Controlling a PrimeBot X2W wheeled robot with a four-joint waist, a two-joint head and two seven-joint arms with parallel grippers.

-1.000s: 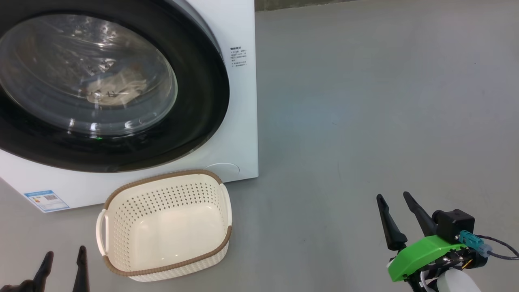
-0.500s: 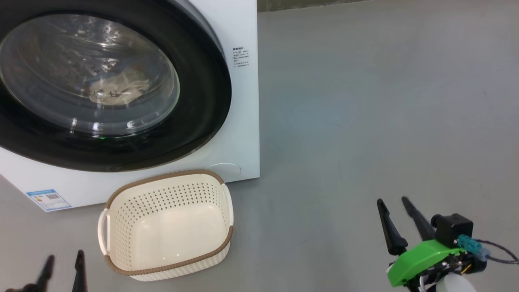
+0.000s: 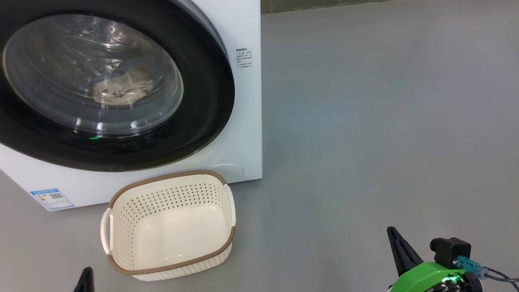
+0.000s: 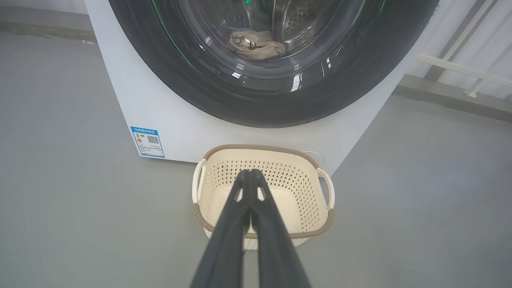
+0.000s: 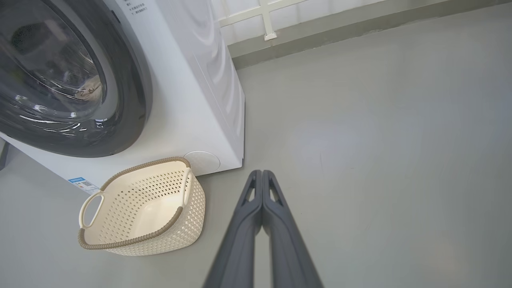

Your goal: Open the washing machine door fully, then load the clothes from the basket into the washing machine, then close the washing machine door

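- the washing machine door (image 3: 97, 81) sits flush against the front of the washing machine (image 3: 243, 121). no gap shows along its black rim, so it looks closed to me.
- the clothes (image 3: 119, 92) lie inside the drum, seen through the glass. the cream piece is plain to see, the printed blue one i cannot make out.
- the basket (image 3: 166, 177) stands empty on the floor (image 3: 385, 121), just in front of the machine's lower right corner.
- all three steps look done. at most, the next move is a press on the rim to check the latch.
- the left gripper (image 4: 250, 176) is clenched on nothing, pointing at the basket from short of it. the right gripper (image 5: 262, 174) is clenched and empty too, over bare floor.
- there is wide open floor to the right of the machine. the tight spots are the basket's rim and the machine's corner.
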